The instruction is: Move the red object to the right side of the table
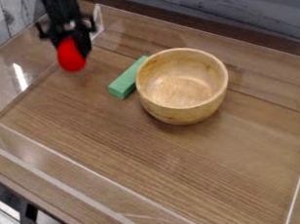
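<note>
The red object, a small strawberry-shaped toy, hangs just above the table near its far left corner. My black gripper comes down on it from above. Its fingers are closed against the toy's upper sides, hiding its top. The toy looks slightly raised off the wood.
A flat green block lies to the right of the toy, touching a round wooden bowl in the middle of the table. Low clear acrylic walls edge the tabletop. Bare wood spreads in front of and to the right of the bowl.
</note>
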{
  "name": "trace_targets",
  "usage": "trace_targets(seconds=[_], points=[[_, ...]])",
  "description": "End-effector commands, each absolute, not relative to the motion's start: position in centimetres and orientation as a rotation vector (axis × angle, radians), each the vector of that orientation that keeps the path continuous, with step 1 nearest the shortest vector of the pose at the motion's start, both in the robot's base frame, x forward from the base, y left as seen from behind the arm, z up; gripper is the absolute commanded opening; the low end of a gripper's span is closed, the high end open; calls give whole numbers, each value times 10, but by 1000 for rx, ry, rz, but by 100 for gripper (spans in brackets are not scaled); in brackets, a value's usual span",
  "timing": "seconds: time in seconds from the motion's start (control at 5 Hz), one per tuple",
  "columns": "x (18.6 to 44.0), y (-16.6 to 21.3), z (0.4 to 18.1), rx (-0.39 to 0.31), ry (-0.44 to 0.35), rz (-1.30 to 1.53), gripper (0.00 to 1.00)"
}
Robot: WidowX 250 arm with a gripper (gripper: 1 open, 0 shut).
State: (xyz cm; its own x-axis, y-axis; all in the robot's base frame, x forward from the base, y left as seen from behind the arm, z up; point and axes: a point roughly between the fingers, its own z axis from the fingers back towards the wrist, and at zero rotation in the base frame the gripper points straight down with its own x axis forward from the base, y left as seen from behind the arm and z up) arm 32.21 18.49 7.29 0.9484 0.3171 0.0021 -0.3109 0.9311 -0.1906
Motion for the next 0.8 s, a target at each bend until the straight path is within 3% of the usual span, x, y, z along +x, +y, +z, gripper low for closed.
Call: trace_targets(seconds=[0.0, 0.4, 0.6], points=[[332, 156, 116, -194, -93, 271, 0], [336, 62, 119, -222, -58, 70, 0], [328, 35, 119, -230, -51, 39, 0]])
